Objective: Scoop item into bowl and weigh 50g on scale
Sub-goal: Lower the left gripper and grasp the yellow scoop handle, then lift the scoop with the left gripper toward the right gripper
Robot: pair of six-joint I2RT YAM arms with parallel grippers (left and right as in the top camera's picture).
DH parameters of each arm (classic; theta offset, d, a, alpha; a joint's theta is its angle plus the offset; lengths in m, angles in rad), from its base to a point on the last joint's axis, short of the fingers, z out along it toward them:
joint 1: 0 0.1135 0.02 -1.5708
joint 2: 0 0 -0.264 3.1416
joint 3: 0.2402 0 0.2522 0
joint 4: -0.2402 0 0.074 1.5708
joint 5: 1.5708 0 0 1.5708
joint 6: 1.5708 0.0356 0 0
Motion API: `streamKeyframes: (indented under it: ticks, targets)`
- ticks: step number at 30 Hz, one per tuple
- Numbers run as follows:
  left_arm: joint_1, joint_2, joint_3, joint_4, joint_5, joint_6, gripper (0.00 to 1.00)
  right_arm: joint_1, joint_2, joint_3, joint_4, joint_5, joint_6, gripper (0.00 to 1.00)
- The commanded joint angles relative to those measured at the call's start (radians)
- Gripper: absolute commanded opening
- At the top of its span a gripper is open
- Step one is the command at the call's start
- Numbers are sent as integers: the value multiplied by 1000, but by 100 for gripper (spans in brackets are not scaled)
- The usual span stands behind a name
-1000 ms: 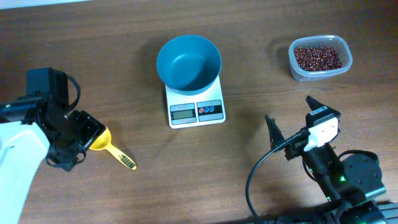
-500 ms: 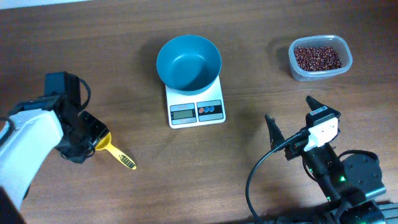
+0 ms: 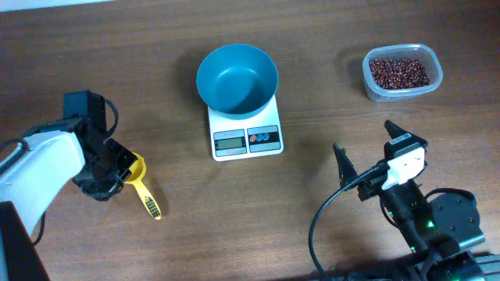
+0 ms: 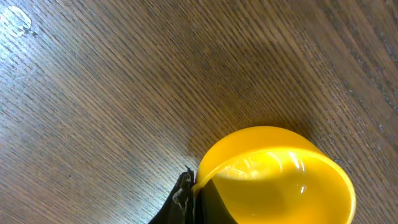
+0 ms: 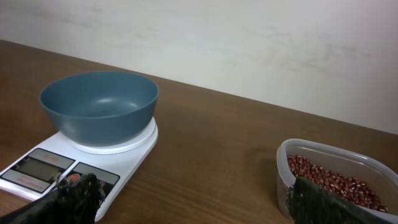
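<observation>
Overhead looks straight down on the whole table [image 3: 156,62]. Left wrist sits very close, tilted down at yellow scoop [image 4: 273,174]. Right wrist looks low, near-level; shares bowl [image 5: 99,106], scale [image 5: 74,165], tub [image 5: 336,180] with overhead.

A round teal-blue plastic bowl [image 3: 237,78] sits on the rear part of a small white square digital scale [image 3: 245,139], mid-tabletop [image 3: 312,47]. At the right rear stands a clear rounded-rectangular plastic tub [image 3: 402,72] with small dark red-brown beans [image 3: 398,72] in it. At the left front lies a yellow plastic scoop [image 3: 141,181], its cup's rim between the left claw's [image 3: 119,169] jaws. The right claw [image 3: 362,136] stands before the tub, well apart from it.
</observation>
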Motion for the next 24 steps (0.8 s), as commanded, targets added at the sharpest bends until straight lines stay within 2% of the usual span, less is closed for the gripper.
streamKeyframes:
  ticks: [1,6,12,17,19,22,24]
  targets:
    - [5,11,-11,-2,-5,-2,0,6,-10,-5,-5,2,11,99]
    - [19,-19,19,-58,96,-137,0,6,-10,-5,-5,2,11,99]
    - [31,-266,161,-272,182,-142,0,6,-10,-5,-5,2,11,99]
    - [31,-592,178,-388,319,-346,0,6,-10,-5,-5,2,11,99]
    - [31,-679,178,-497,335,-472,0,6,-10,-5,-5,2,11,99]
    - [31,-787,178,-757,338,-715,0,6,-10,-5,-5,2,11,99]
    - [31,-813,178,-843,371,-792,0,6,-10,-5,-5,2,11,99]
